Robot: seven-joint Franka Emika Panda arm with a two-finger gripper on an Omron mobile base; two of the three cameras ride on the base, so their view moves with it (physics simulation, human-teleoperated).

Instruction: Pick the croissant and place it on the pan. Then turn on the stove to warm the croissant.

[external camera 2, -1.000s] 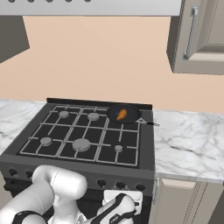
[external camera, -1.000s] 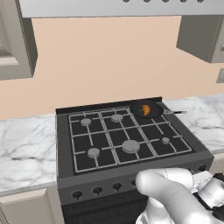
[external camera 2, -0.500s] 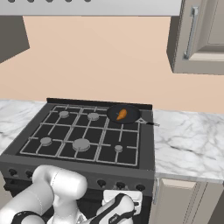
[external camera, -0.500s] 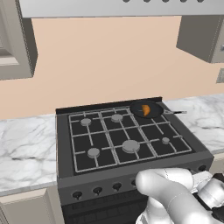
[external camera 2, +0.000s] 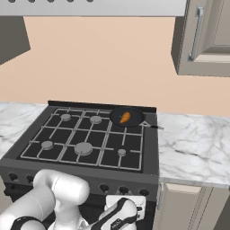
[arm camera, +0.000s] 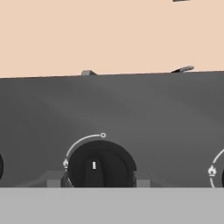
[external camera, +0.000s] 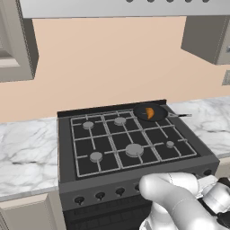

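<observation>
The croissant (external camera: pixel 149 112) lies in the pan (external camera: pixel 140 109) on the back right burner of the stove (external camera: pixel 130 167), so the placing looks done. The tool's fingers (arm camera: pixel 55 180) flank a front knob (arm camera: pixel 101 165), open, one on each side of it. The turn should follow the arc toward the flame mark, with the grip centred so it doesn't slip.
</observation>
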